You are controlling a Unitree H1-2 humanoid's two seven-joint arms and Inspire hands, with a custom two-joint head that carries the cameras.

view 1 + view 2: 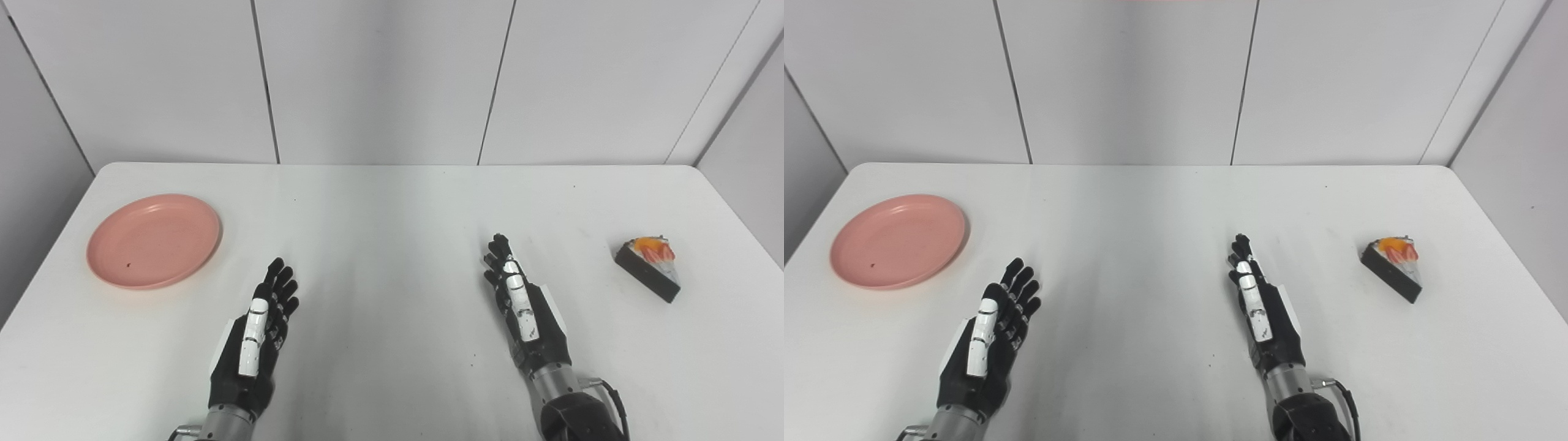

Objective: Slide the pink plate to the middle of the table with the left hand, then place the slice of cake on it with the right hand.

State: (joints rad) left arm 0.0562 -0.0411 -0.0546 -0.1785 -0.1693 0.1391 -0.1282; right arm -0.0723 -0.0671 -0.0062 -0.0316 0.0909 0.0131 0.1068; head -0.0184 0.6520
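Left eye view and right eye view take in the same white table (pixel 392 202) from the robot's head, with pale wall panels (pixel 380 79) standing behind its far edge.

On the far left of the table lies the pink plate (pixel 154 240), round and shallow, with nothing on it save a tiny dark speck on its surface. It sits near the table's left edge, well away from the middle. On the far right lies the slice of cake (pixel 649 267), a dark wedge with white icing on its side and orange and red fruit on top, resting on the bare tabletop near the right edge.

Between them both arms come up from the bottom edge. The left hand (pixel 257 331) is black with a white-backed thumb; its fingers are stretched forward and a little apart, holding nothing. It lies to the right of the plate and nearer the robot, close to it but not touching it. The right hand (pixel 520 300) is likewise stretched out flat with fingers extended and nothing in its grasp, well apart from the cake on its right. A dark cable (pixel 612 392) loops at its wrist.
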